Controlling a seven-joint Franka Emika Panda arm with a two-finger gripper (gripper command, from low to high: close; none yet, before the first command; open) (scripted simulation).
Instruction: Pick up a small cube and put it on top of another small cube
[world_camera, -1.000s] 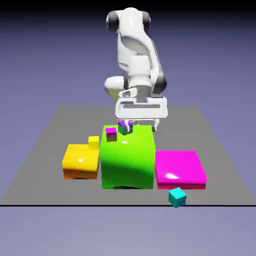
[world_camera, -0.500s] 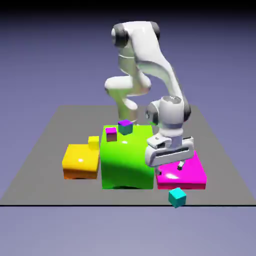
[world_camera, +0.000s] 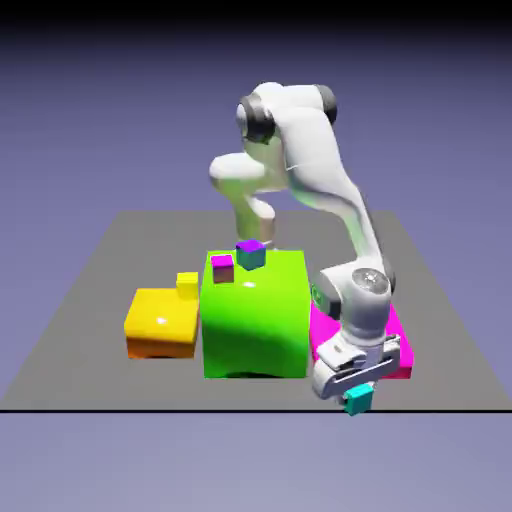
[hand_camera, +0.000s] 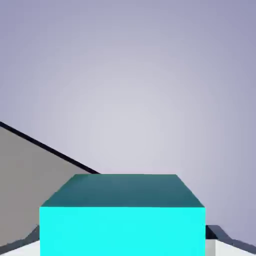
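Reaching down at the near edge of the grey table (world_camera: 90, 300), the white arm (world_camera: 320, 180) has its hand (world_camera: 356, 392) lowered over the small teal cube (world_camera: 358, 401), at about five o'clock from the big green block (world_camera: 254, 312). The hand is closed on the small teal cube: in the exterior view the cube shows just below the hand's body, between the fingers, and in the hand view the same cube (hand_camera: 122, 215) fills the bottom middle, large, with a grey fingertip (hand_camera: 216, 235) peeping out at its right side. Whether the cube rests on the table or is just clear of it cannot be told.

Behind the hand lies the flat magenta block (world_camera: 400, 345), partly hidden by the wrist, touching or just beside the green block's right side. At nine o'clock from the green block sits the yellow block (world_camera: 160, 320), with a small yellow cube (world_camera: 187, 284) at its far right corner. On top of the green block, near its far edge, stand a small magenta cube (world_camera: 222, 267) and, just beside it at three o'clock, a teal cube with a purple top (world_camera: 250, 253).

In the hand view, a wedge of grey table shows at the left, with its dark edge running diagonally against the backdrop.
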